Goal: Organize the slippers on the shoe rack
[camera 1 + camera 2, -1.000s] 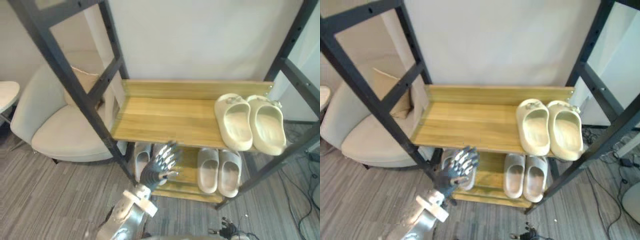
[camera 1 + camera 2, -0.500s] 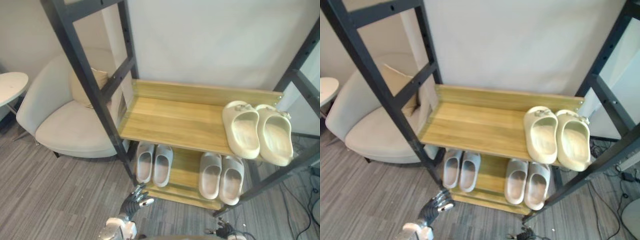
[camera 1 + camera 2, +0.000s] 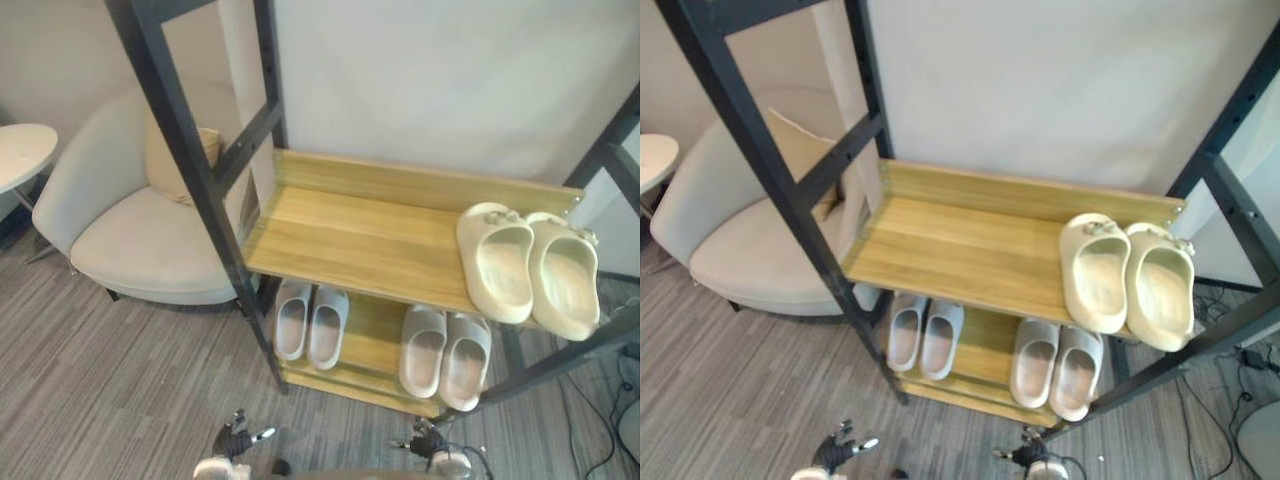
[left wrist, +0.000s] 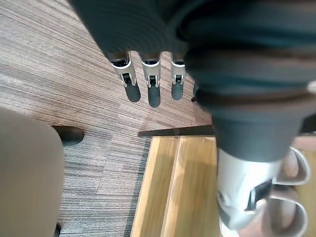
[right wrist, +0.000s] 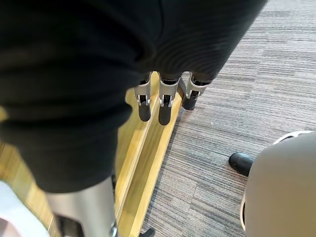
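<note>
The left hand (image 3: 236, 441) and the right hand (image 3: 430, 447) are seen low at the near edge, above grey striped carpet (image 3: 100, 380). In each wrist view the fingers are held straight and loose, with nothing between them. Just beyond, a shoe rack (image 3: 400, 183) of wooden shelves in a black metal frame is set against a plain pale wall (image 3: 440, 80). On the lower shelf (image 3: 372, 330) grey slippers (image 3: 310, 322) are lined up at the left, and a second grey pair (image 3: 445, 350) at the right. Cream slippers (image 3: 530, 265) are placed side by side at the right end of the upper shelf (image 3: 350, 235). Left of the rack a pale armchair (image 3: 140, 240) with a cushion (image 3: 165, 165) is found, and a round white table (image 3: 20, 155) is at the far left
</note>
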